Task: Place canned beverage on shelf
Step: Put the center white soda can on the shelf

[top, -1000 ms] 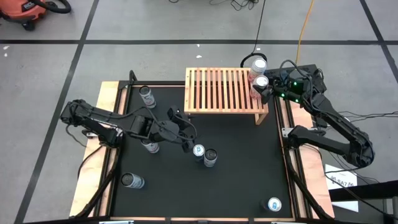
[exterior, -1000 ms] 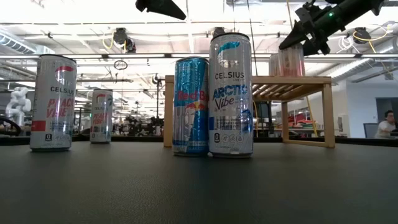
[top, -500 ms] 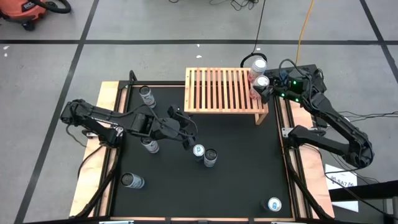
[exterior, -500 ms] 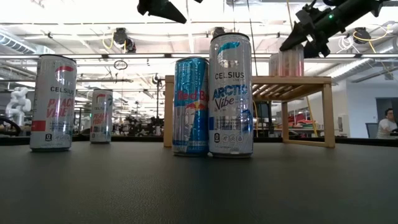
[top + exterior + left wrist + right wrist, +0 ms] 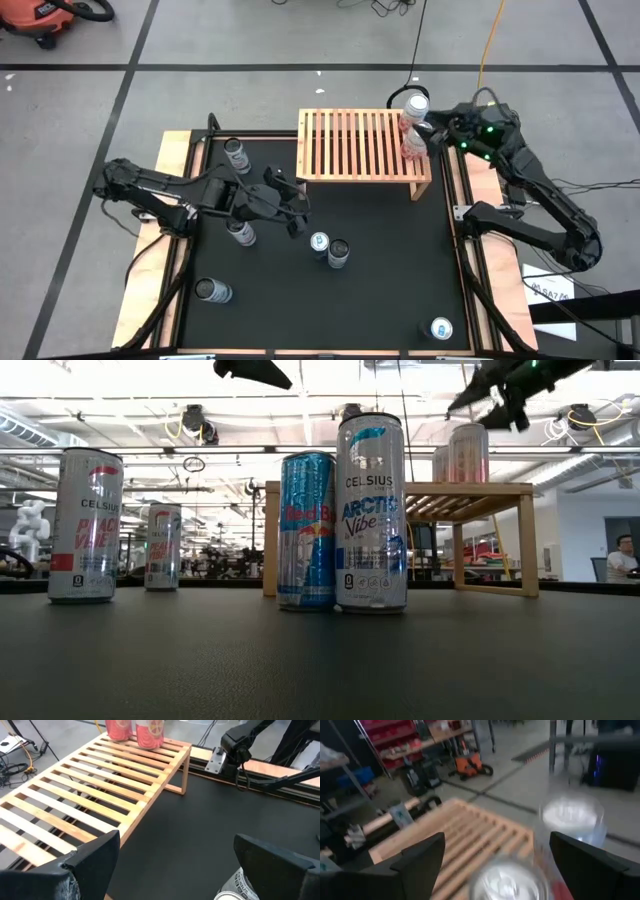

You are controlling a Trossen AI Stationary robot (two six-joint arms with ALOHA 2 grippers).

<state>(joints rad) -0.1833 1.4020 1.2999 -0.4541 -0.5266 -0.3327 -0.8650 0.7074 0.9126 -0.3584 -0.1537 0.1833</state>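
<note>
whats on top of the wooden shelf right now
Two pink cans stand upright, close together, at the end of the shelf nearest the right arm. The open right gripper hovers just above them. The other slats are bare. Their labels cannot be read from here.

Both arms are dark, nearly black, built of slim jointed links with black cables looped along them. The left pincer (image 5: pixel 293 210) ends in two blunt, wedge-shaped matte fingers (image 5: pixel 90 865). The right pincer (image 5: pixel 432 133) has the same fingers (small green lights glow on its wrist).
</note>
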